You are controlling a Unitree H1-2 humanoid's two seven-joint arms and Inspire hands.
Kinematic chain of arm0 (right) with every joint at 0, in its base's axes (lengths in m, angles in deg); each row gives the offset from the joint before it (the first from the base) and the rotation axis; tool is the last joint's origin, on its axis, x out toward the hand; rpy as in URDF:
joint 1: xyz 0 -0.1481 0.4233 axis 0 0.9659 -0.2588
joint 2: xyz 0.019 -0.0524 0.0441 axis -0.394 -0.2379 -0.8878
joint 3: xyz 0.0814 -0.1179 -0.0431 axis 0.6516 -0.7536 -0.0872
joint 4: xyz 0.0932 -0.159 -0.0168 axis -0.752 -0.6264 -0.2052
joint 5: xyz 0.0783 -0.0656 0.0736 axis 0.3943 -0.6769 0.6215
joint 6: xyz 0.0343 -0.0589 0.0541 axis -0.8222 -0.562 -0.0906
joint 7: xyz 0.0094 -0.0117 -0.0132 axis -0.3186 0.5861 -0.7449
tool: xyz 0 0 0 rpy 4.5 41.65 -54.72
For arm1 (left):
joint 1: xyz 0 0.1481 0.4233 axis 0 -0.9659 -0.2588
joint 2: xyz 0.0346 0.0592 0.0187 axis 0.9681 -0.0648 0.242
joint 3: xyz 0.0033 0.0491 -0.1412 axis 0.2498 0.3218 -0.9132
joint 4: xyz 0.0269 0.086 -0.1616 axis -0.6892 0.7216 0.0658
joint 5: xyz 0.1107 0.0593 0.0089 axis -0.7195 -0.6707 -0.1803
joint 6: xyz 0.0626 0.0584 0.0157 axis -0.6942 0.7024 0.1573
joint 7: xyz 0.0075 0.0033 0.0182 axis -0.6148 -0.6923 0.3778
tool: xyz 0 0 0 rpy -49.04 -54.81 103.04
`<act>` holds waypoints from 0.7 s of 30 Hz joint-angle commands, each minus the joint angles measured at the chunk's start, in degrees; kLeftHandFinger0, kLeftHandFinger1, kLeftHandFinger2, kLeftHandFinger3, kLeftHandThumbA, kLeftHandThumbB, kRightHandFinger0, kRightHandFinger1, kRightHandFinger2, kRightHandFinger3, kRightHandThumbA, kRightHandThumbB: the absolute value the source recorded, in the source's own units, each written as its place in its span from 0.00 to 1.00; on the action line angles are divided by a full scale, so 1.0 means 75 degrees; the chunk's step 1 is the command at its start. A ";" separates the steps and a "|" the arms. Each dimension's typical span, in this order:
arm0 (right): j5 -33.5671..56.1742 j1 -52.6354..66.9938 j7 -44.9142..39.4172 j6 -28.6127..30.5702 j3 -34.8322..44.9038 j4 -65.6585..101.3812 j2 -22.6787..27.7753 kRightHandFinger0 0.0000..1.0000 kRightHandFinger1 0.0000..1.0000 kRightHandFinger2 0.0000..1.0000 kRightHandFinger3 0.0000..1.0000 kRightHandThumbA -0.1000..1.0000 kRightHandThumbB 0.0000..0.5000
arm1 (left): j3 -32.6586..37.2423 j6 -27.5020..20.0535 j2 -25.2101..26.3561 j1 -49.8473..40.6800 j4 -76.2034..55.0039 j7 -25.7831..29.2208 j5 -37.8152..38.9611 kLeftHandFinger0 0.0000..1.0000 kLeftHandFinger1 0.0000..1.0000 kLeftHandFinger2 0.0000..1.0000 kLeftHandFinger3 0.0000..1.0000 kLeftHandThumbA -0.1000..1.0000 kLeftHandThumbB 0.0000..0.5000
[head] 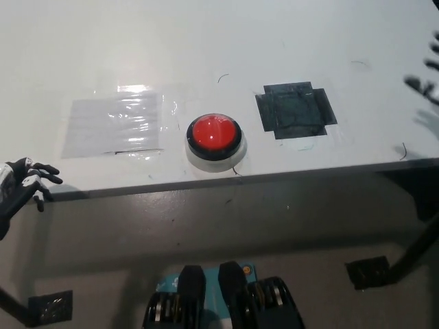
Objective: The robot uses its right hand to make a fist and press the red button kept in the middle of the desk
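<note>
- The white surface [206, 41] is filling most of the head view, its near edge running across the middle of the picture, with floor showing below it.
- A clear shiny patch of tape or film [115, 125] is lying flat toward the left end of the surface, close to the near edge.
- A dark taped square [295, 110] is sitting toward the right end, a little farther from the near edge than the clear patch.
- The red button [215, 135], domed in a black ring, is sitting between those two patches, near the middle of the near edge and touched by nothing.
- The left robot hand [24, 184] is resting just off the near-left corner of the surface, fingers apart and grasping nothing.
- The right robot hand [429, 75] is showing only as blurred dark fingertips at the right edge, over the far-right part of the surface and well apart from the button; I cannot tell whether it is clenched or released.
- Judging from this, the approach step is in hand: no fist is visible and the button is not yet pressed.
- The next move is calling for the right robot hand to clench, travel across toward the middle of the near edge, settle above the dome and push straight down.
</note>
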 commanded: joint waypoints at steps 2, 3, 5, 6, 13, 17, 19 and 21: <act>-0.0423 -0.1471 -0.0111 0.0867 -0.0463 -0.0988 -0.0311 0.52 0.48 0.41 0.44 1.00 1.00 | -0.0026 0.0051 0.0138 0.0152 -0.0215 -0.0130 0.0080 0.24 0.31 0.44 0.58 0.55 0.00; -0.0477 -0.1623 -0.0056 0.0905 -0.0531 -0.1114 -0.0405 0.46 0.37 0.29 0.32 1.00 1.00 | -0.0011 0.0052 0.0129 0.0160 -0.0220 -0.0125 0.0060 0.24 0.31 0.44 0.58 0.55 0.00; -0.0633 -0.2044 0.0060 0.1039 -0.0719 -0.1471 -0.0685 0.35 0.21 0.15 0.18 1.00 1.00 | -0.0010 0.0053 0.0121 0.0178 -0.0237 -0.0136 0.0064 0.24 0.32 0.45 0.58 0.56 0.00; -0.0667 -0.2261 0.0040 0.1175 -0.0801 -0.1741 -0.0842 0.27 0.12 0.03 0.04 1.00 1.00 | -0.0010 0.0084 0.0131 0.0177 -0.0263 -0.0145 0.0063 0.24 0.32 0.45 0.58 0.56 0.00; -0.0926 -0.3039 0.0249 0.1375 -0.1035 -0.2622 -0.1441 0.02 0.00 0.00 0.00 1.00 1.00 | 0.0029 0.0159 0.0150 0.0206 -0.0311 -0.0163 -0.0006 0.25 0.34 0.46 0.59 0.57 0.00; -0.1022 -0.3416 0.0370 0.1239 -0.1040 -0.2961 -0.1750 0.00 0.00 0.00 0.00 1.00 1.00 | 0.0028 0.0111 0.0093 0.0270 -0.0246 -0.0144 0.0008 0.22 0.31 0.44 0.57 0.55 0.00; -0.1160 -0.3536 0.0393 0.1215 -0.1138 -0.3032 -0.1867 0.00 0.00 0.00 0.00 1.00 1.00 | 0.0040 0.0121 0.0098 0.0280 -0.0251 -0.0152 0.0008 0.22 0.31 0.43 0.57 0.55 0.00; -0.1183 -0.3635 0.0269 0.1431 -0.1209 -0.3178 -0.1993 0.00 0.00 0.00 0.00 1.00 1.00 | 0.0064 0.0006 0.0126 0.0288 -0.0174 -0.0207 0.0000 0.23 0.32 0.45 0.60 0.55 0.00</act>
